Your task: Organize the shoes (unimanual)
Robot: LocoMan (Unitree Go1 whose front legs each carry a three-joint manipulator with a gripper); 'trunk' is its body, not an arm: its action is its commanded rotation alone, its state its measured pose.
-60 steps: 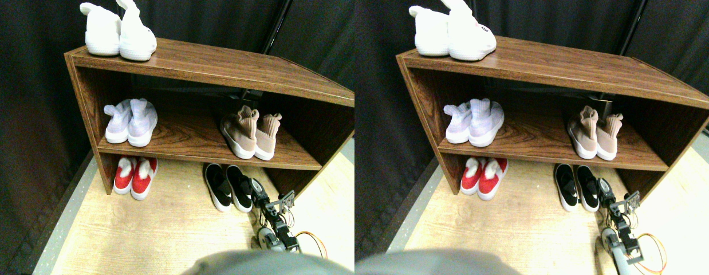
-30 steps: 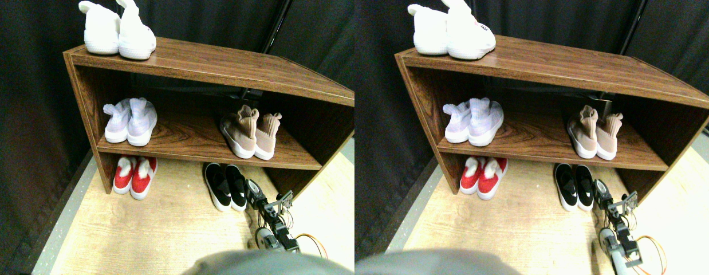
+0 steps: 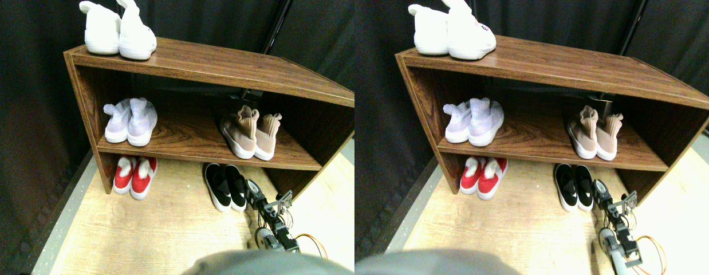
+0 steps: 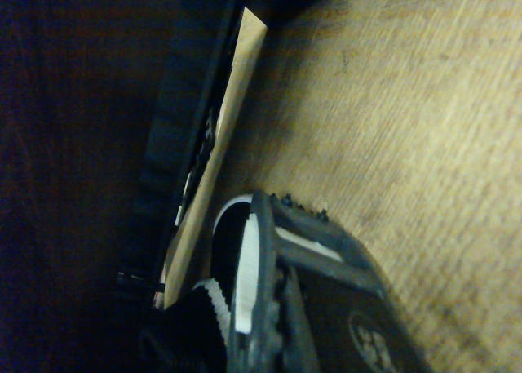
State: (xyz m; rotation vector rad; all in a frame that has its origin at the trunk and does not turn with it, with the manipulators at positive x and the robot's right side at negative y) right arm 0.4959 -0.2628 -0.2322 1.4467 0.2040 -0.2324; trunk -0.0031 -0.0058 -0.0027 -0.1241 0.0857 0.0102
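Five pairs of shoes are sitting in and around a brown wooden shelf, and this is how they are lying from left to right; a white pair is standing on the top board at the left end; below it, a pale purple pair is resting on the middle board; under that, a red pair with white fluffy insides is sitting on the light wood floor; farther right, a tan pair with sock tops and white soles is standing on the middle board; below it, a black pair with white soles is sitting side by side on the floor, toes pointing out of the shelf; just right of the black pair, the right end effector is hanging low over the floor, right beside the nearest black shoe; whether it is touching that shoe is not clear; I cannot tell if it is open or closed, or if it is holding anything; in the wrist view, a dark jaw frame is sitting next to a white sole edge, with the floor stretching beyond.
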